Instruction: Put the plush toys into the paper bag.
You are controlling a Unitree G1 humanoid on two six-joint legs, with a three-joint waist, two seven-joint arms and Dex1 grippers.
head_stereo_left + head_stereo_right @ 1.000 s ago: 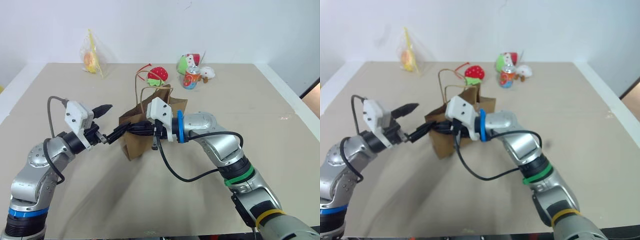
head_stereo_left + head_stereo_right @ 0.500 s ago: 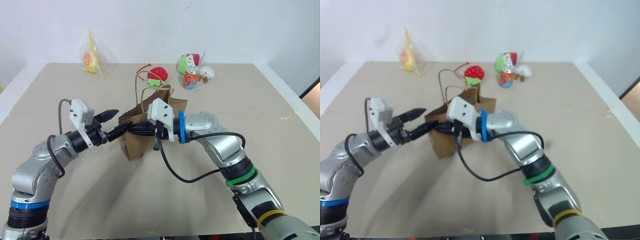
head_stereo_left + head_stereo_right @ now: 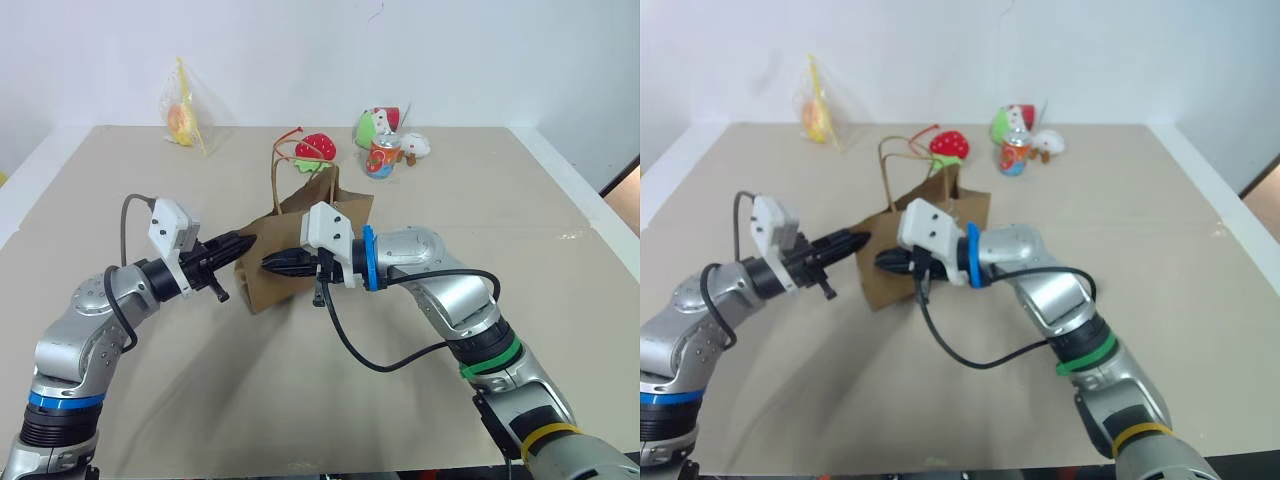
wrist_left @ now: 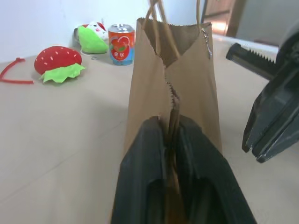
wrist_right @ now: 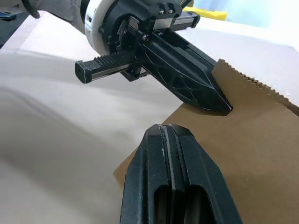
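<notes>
Both arms reach in level toward the bag [image 3: 300,250], which stands upright near the middle of the table [image 3: 560,290]. The left tool [image 3: 243,243] comes from the bag's left side, its two black fingers [image 4: 145,168] pinched on the bag's folded paper edge, as the left wrist view shows. The right tool [image 3: 272,264] points leftward across the bag's front face, its fingers pressed flat together with nothing between them; whether its tip touches the paper is hard to judge.

The bag is stiff brown kraft paper with a saw-toothed top rim and two tan twisted-cord handles [image 3: 282,170] standing up from it. Its sides are creased inward, so the mouth looks narrow. The tools are hard black plastic, ribbed on the inner faces, each on a white block.

Behind the bag lies a red strawberry plush [image 3: 316,147] with green leaves. Behind and to the right of the bag stand a printed can [image 3: 383,155] and a green-and-white toy [image 3: 372,126]. Far behind and to the left of the bag sits a clear plastic bag [image 3: 186,118] with yellow trim, holding something orange.

The table is smooth and beige, and wide bare room lies in front of the bag and to its right, out to the table's edge.
</notes>
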